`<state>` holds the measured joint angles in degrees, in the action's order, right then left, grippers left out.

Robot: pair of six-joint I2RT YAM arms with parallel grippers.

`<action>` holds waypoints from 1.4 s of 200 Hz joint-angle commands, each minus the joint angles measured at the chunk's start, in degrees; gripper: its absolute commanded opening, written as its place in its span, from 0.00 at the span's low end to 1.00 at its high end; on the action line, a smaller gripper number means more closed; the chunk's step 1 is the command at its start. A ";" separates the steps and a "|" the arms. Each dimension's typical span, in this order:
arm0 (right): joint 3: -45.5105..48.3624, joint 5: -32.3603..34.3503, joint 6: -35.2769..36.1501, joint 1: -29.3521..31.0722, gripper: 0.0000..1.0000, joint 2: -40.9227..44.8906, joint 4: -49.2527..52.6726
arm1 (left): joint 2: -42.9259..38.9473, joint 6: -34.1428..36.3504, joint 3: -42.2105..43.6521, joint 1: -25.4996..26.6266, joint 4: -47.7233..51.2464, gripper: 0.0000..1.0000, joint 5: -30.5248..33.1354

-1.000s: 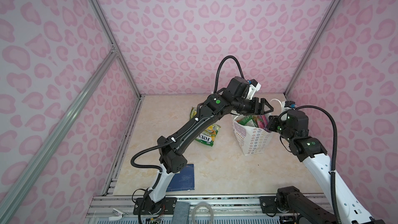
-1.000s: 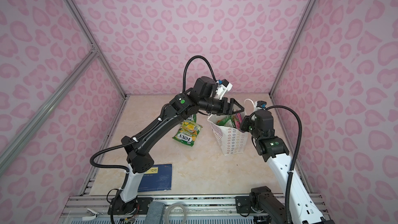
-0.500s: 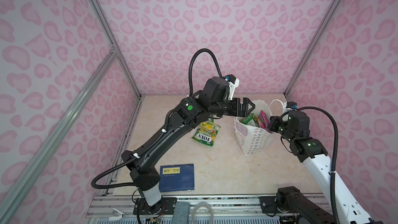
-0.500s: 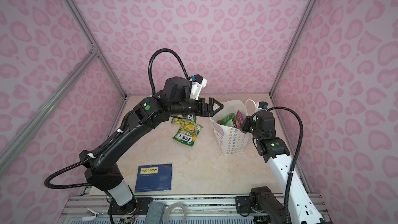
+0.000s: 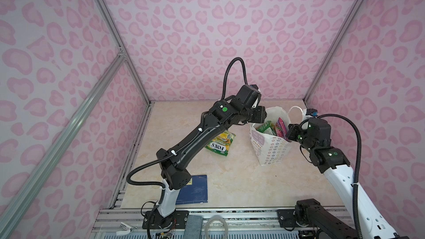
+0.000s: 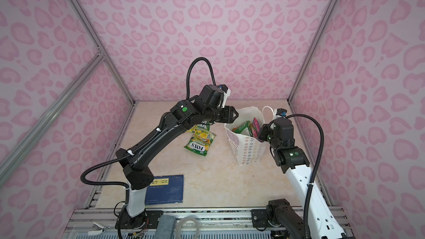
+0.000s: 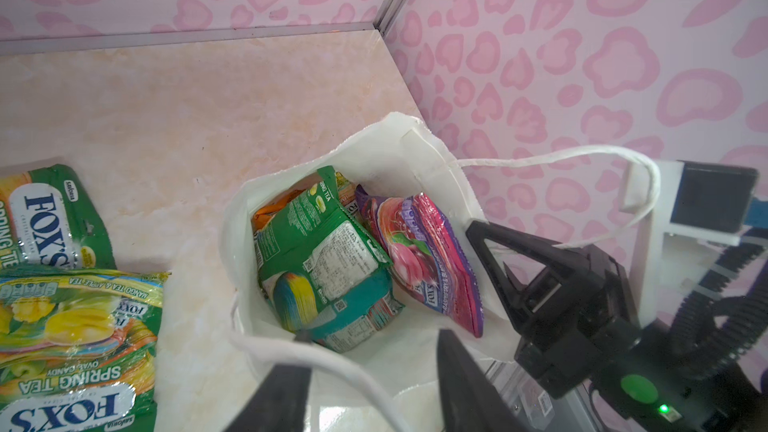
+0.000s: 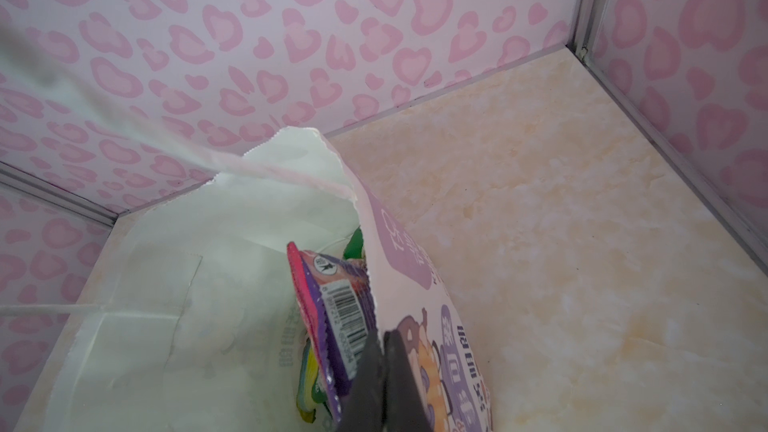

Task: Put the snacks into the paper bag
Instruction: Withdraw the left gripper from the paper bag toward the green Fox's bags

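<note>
At the near left, the dark-blue book (image 6: pixel 165 189) lies flat beside the base of my left arm (image 6: pixel 158 137). It is no snack, so I leave it.

Further in, two green-yellow snacks (image 6: pixel 200 139) lie loose on the table (image 6: pixel 218 180), one overlapping the other, the far one partly hidden under the left arm. The front packet (image 5: pixel 219 144) has its long axis running near to far, leaning a little left at the near end, where the FOX'S label sits.

My left gripper (image 6: pixel 234 116) hovers at the far-left rim of the paper bag (image 6: pixel 249 151), fingers apart and holding nothing. In the left wrist view a white cord handle (image 7: pixel 332 367) crosses the gap between them; whether it touches, I cannot tell.

So the loose packets lie left of that claw and nearer, just beside the bag. I judge the next reach goes down toward the near left, wrist turned so the fingers close across the packet's short side.

The packed snacks (image 7: pixel 328 259), green, teal and purple, sit inside the bag. My right gripper (image 8: pixel 382 340) is clenched on the bag's right rim, so the left arm is both the closer one and the free one.
</note>
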<state>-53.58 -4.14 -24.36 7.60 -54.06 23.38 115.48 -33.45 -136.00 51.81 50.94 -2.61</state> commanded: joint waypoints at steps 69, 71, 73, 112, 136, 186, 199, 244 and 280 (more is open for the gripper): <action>1.56 -6.08 1.34 2.63 0.00 1.28 -5.67 | -1.61 -2.51 -9.82 -2.80 -3.86 0.04 -8.73; 1.64 -6.15 1.33 2.67 0.00 1.36 -5.79 | -1.74 -2.43 -9.63 -2.78 -3.90 0.04 -8.73; 1.66 -6.21 1.38 2.73 0.00 1.45 -5.95 | -1.81 -2.41 -9.35 -2.82 -4.02 0.04 -8.73; 2.06 -4.22 1.10 2.78 0.00 1.43 -5.56 | -0.15 -3.59 -5.39 -4.13 -3.48 0.03 -11.55; 2.12 -3.74 0.81 2.76 0.00 0.83 -5.37 | 0.43 -3.59 -4.47 -4.35 -3.67 0.04 -12.26; 1.92 -3.08 0.83 2.60 0.00 0.90 -4.74 | -1.31 -3.11 -2.18 -5.44 -3.92 0.17 -11.45; 2.12 -2.60 0.80 2.53 0.00 1.81 -4.86 | -1.38 -3.11 -1.75 -5.75 -3.84 0.19 -11.62; 2.55 0.81 0.74 2.47 0.00 3.70 -4.52 | -2.81 -2.40 0.35 -6.41 -3.88 0.58 -12.40; 3.04 1.54 -0.33 0.20 0.00 3.44 -3.94 | -6.61 -0.47 6.04 -5.98 -4.95 0.91 -15.37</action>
<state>-51.07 -4.45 -23.77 8.95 -50.72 23.07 111.46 -36.12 -132.38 45.45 48.31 -15.40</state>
